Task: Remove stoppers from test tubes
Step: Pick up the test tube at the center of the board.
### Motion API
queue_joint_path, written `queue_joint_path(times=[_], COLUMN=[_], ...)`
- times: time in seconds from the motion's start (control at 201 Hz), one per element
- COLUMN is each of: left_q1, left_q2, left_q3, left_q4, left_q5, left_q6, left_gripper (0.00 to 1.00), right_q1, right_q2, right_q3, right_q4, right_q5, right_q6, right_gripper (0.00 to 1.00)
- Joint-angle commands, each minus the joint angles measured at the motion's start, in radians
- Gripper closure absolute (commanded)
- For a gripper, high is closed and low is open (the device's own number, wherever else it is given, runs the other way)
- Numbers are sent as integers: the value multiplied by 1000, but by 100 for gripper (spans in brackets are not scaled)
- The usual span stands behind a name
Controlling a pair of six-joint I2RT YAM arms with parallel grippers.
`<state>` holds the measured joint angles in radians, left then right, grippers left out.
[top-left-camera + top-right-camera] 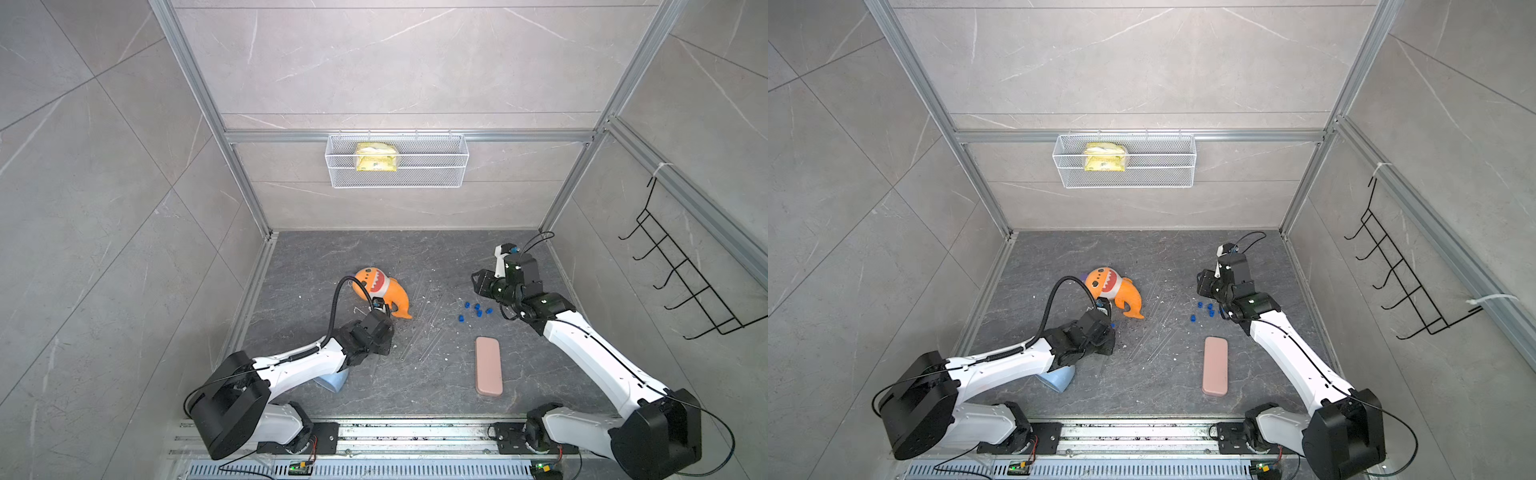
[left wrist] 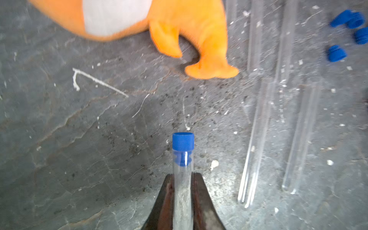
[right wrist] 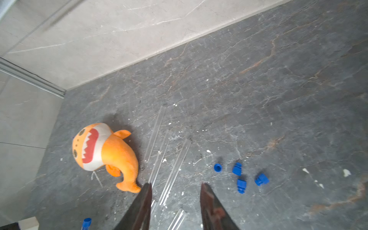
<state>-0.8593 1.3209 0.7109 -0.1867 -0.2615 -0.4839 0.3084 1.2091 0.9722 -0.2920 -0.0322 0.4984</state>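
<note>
Going by loose stoppers scattered toward the bench's right edge beside bare test tubes, looks nearly done: only need to uncap one capped tube, pinched in left hand, with right hand open, empty.

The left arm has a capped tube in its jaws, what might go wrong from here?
1. The left jaws pinch the thin clear tube just behind its stopper; an off-axis pull may slip or crack it.
2. The open right jaws must cross the loose tubes lying between; a low pass might roll them.
</note>
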Motion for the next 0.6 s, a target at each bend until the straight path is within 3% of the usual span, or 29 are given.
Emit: queue_joint_path(times=[0.0,0.259,0.388,0.592], left_q1=[-32,-102,-122,-163], left_q2=[-38,98,202,322], left_q3=[85,213,254,322], left_q4=[16,179,311,420], left_q5=[-23,21,88,158], left_q6=[118,276,305,330], left_gripper=[92,91,91,92], right_q1=[7,6,5,2], right_q2=[-40,-74,-68,-63], right_q3=[1,-62,-120,-160], right_q4=[20,116,219,278], right_q5=[-60,-205,-303,-337], right_q6=[34,123,211,272], right_gripper=[57,57,58,59])
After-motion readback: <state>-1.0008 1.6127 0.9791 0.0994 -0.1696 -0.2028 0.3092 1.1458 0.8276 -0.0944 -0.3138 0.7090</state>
